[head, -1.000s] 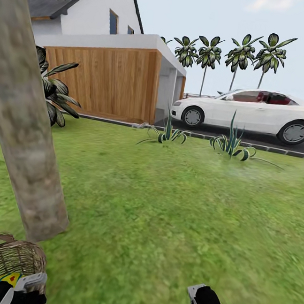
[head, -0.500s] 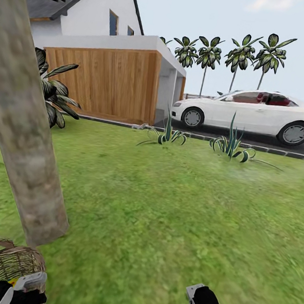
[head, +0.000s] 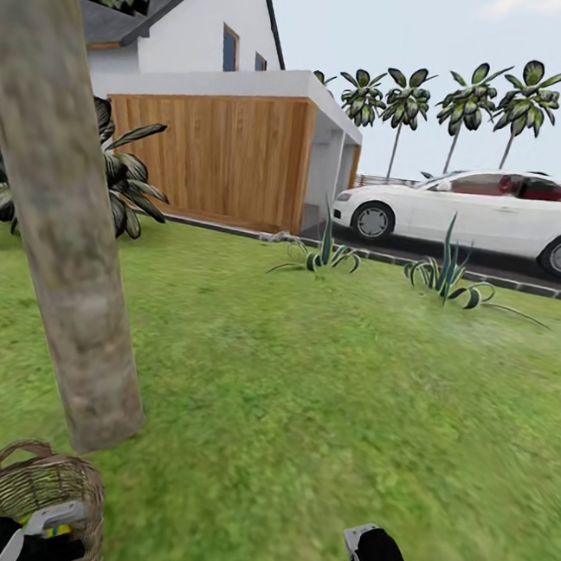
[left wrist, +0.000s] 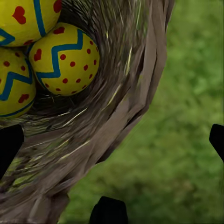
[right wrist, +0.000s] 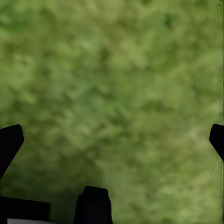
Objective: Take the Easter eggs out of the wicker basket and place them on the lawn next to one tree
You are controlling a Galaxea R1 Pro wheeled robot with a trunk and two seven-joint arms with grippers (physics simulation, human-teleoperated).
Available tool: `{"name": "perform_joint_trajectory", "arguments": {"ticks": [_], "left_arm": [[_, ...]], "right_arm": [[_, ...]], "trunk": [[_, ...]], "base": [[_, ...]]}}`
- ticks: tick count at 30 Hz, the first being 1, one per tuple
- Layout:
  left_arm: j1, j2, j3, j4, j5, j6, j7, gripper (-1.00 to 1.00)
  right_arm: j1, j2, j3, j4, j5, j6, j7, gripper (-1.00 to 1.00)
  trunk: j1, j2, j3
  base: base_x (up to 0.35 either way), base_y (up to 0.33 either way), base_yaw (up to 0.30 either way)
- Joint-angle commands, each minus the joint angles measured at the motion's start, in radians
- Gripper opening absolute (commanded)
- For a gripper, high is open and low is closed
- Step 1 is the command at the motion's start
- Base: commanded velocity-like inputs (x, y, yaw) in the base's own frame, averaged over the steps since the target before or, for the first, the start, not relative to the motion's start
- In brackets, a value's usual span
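L claw (left wrist: 112,140) splayed over wicker basket (left wrist: 126,107)

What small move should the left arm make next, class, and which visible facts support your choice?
Probably shift the left gripper sideways until it is over the Easter eggs, then lower it. Its open fingers straddle the wicker basket rim, with the three eggs off to one side inside. The tree trunk stands just beyond the basket, so carrying looks short.
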Motion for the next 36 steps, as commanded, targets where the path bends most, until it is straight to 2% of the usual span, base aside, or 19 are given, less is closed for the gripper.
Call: {"name": "perform_joint_trajectory", "arguments": {"ticks": [1,10,36], "left_arm": [[-0.001,-0.001,0.002,-0.001,-0.001,0.005,-0.005,1.0],[-0.001,-0.002,0.001,-0.001,-0.001,0.005,-0.005,1.0],[-0.001,0.005,0.004,0.014,-0.004,0.006,-0.003,1.0]], "right_arm": [[0.0,0.0,0.001,-0.001,0.011,0.005,0.007,1.0],[0.0,0.0,0.001,-0.001,0.011,0.005,0.007,1.0],[0.0,0.0,-0.001,-0.003,0.01,0.005,0.008,1.0]], "trunk": [[-0.004,0.007,0.002],[-0.039,0.07,0.03],[-0.138,0.252,0.112]], "base": [[0.0,0.0,0.25],[0.0,0.0,0.245],[0.0,0.0,0.006]]}}
